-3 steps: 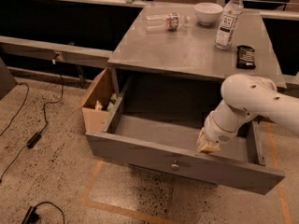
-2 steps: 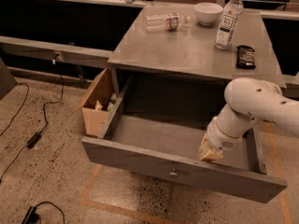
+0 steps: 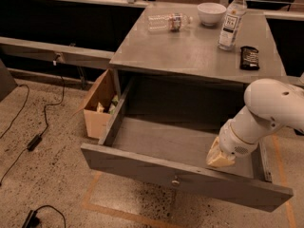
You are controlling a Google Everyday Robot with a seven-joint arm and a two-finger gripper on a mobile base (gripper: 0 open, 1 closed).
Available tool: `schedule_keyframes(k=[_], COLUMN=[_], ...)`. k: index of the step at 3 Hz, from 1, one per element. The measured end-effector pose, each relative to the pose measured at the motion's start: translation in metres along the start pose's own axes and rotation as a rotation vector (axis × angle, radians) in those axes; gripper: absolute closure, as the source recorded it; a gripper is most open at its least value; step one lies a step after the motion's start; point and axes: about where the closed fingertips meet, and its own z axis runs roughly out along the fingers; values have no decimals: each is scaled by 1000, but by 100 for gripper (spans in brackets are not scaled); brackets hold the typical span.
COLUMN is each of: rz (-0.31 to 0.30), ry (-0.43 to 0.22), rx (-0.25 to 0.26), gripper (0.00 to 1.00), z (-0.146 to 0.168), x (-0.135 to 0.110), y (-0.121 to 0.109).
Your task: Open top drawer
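Note:
The top drawer [image 3: 156, 167] is a wide dull grey drawer pulled far out from under the grey table [image 3: 190, 51]. Its broad grey tray [image 3: 166, 144] is empty. A small round metal knob [image 3: 175, 180] sits at the centre of its front. My gripper [image 3: 219, 158] hangs from the white arm [image 3: 266, 113] at the right. It sits inside the tray just behind the front panel, right of the knob. The two narrower drawers are out of view.
On the table stand a clear bottle lying down [image 3: 168, 22], a white bowl [image 3: 211, 13], an upright bottle [image 3: 232, 20] and a dark packet [image 3: 250, 57]. An open cardboard box [image 3: 99, 106] sits left of the drawer. Cables [image 3: 33, 141] lie on the speckled floor.
The drawer has slid farther out toward the camera. My gripper and arm have moved with it, staying just behind the front panel.

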Motion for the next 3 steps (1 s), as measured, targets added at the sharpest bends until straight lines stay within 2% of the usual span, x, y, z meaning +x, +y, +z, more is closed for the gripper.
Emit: schedule_keyframes(k=[1, 2, 3], rz=[93, 181, 251], ry=[-118, -248, -390], rx=[91, 213, 330], gripper=[100, 100, 100], z=[-24, -72, -134], x=[6, 17, 31], y=[-16, -34, -47])
